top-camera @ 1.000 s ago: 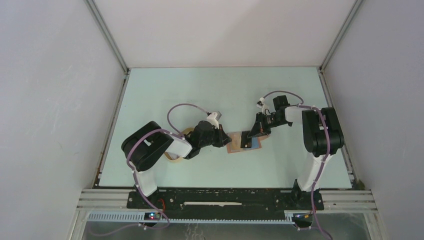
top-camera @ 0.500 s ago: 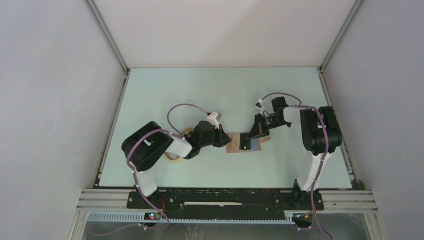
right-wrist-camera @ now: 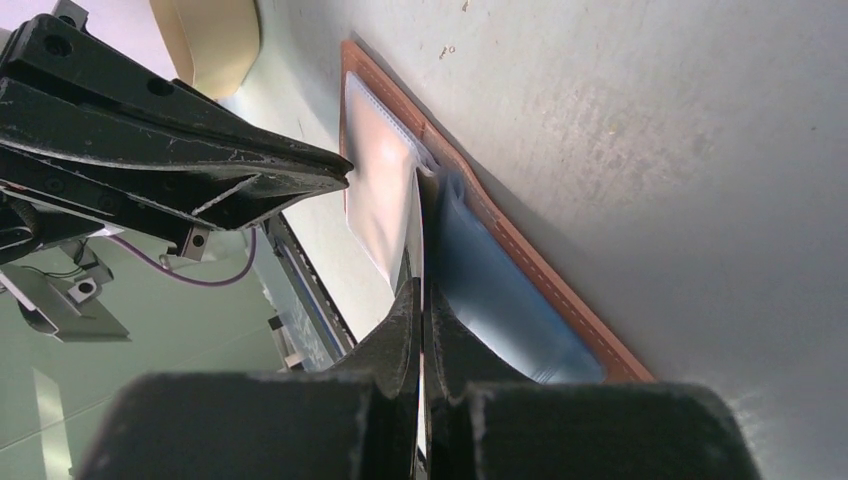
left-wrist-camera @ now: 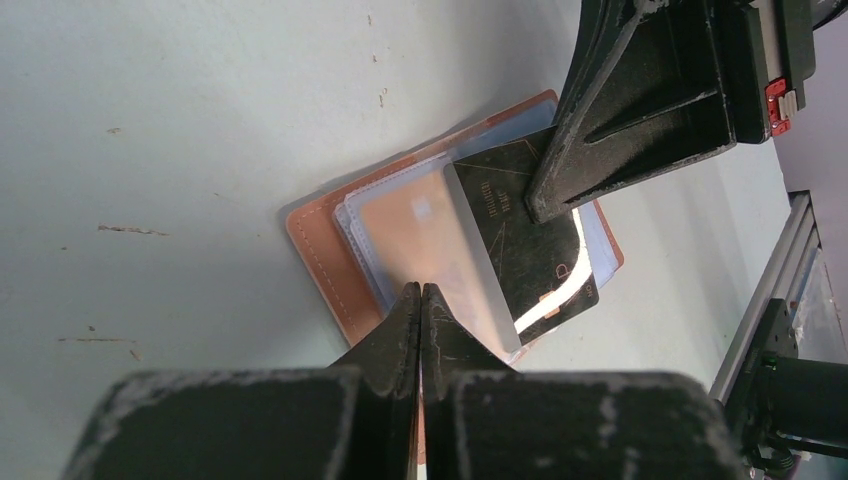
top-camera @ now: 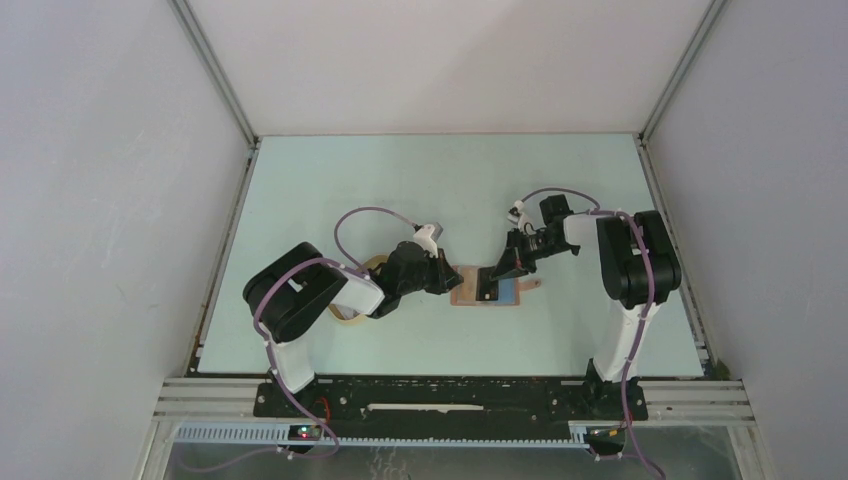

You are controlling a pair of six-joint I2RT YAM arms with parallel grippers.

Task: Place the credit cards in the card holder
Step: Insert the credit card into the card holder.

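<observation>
Top view: holder point(top-camera: 465, 292) lies open at frame centre, between left gripper point(top-camera: 447, 277) and right gripper point(top-camera: 497, 275).

Left wrist: left jaws together, empty, tips on holder's near edge, apparently pinning it. Right jaws clamp a black card point(left-wrist-camera: 525, 255), slanted over the pockets.

Right wrist: card edge-on between the jaws, its far end at the blue slot point(right-wrist-camera: 490, 290).

Judged: this card is mid-insertion, not seated. Other cards not all in sight, so count done unknown.

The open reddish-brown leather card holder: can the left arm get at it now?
Probably yes: the left gripper, shut, is at the edge of the card holder; the right gripper, clamping a black plastic card, occupies only the other side.
</observation>
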